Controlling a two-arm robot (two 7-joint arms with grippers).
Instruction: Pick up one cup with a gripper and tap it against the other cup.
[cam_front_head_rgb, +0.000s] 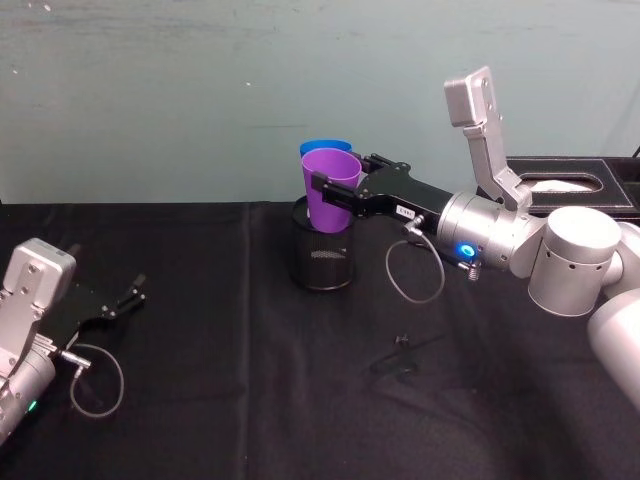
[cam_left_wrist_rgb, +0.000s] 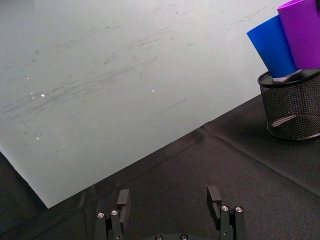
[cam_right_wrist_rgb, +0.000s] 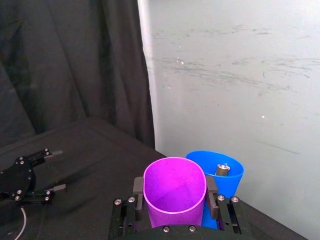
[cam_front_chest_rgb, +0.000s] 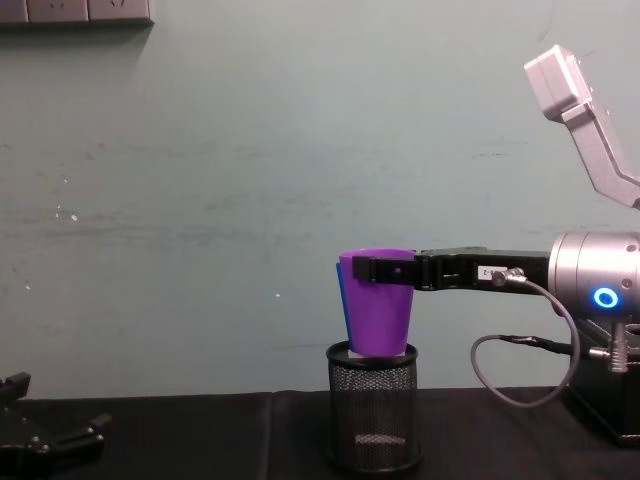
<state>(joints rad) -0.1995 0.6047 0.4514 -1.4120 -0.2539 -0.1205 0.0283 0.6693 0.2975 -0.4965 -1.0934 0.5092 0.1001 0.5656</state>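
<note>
My right gripper (cam_front_head_rgb: 345, 172) is shut on the purple cup (cam_front_head_rgb: 330, 190), its fingers clamped on either side of the rim (cam_right_wrist_rgb: 175, 200). It holds the cup upright with the base at the rim of a black mesh holder (cam_front_head_rgb: 322, 255). The blue cup (cam_front_head_rgb: 322, 148) stands directly behind the purple cup and leans against it (cam_right_wrist_rgb: 225, 175), its base also at the holder's rim (cam_left_wrist_rgb: 272, 45). A small metal cylinder (cam_right_wrist_rgb: 221, 169) sits inside the blue cup. My left gripper (cam_front_head_rgb: 128, 295) rests open, low over the table at the far left.
The black cloth table (cam_front_head_rgb: 200, 400) ends at a pale wall just behind the holder. A black box (cam_front_head_rgb: 565, 180) stands at the back right. A small dark object (cam_front_head_rgb: 400, 345) lies on the cloth in front of the right arm.
</note>
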